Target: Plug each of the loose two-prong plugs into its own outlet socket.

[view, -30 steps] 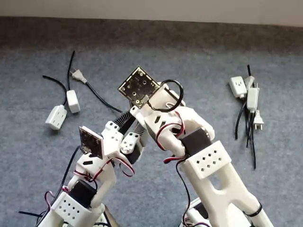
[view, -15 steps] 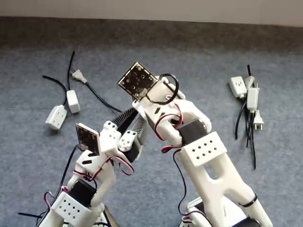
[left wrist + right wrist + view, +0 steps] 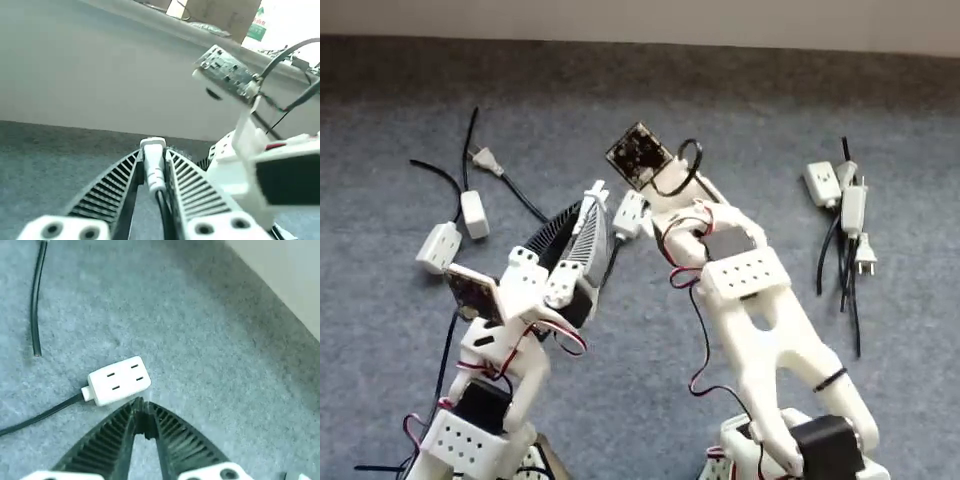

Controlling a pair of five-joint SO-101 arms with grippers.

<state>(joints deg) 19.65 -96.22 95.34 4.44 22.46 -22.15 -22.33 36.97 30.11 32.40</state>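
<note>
My left gripper [image 3: 152, 150] is shut on a white two-prong plug [image 3: 153, 159], whose black cord runs back between the fingers. In the high view that gripper [image 3: 592, 196] is held up off the carpet at the centre. My right gripper [image 3: 144, 410] is shut, with a thin dark strip in the slit between its fingers. It hovers just short of a white outlet socket [image 3: 119, 380] that lies face up on the carpet with a black cord. In the high view the right arm's wrist board [image 3: 640, 155] stands just right of the left gripper.
Two white sockets [image 3: 440, 247] [image 3: 473, 213] and a loose plug [image 3: 485, 158] with a black cord lie at the left. At the right lie more sockets [image 3: 822, 183] [image 3: 853, 208], tangled cords and another plug [image 3: 865, 258]. A wall borders the far carpet edge.
The left arm has moved its gripper a little way level, out into the open with the plug. The right arm's wrist has moved to the right and farther from the arms' bases.
</note>
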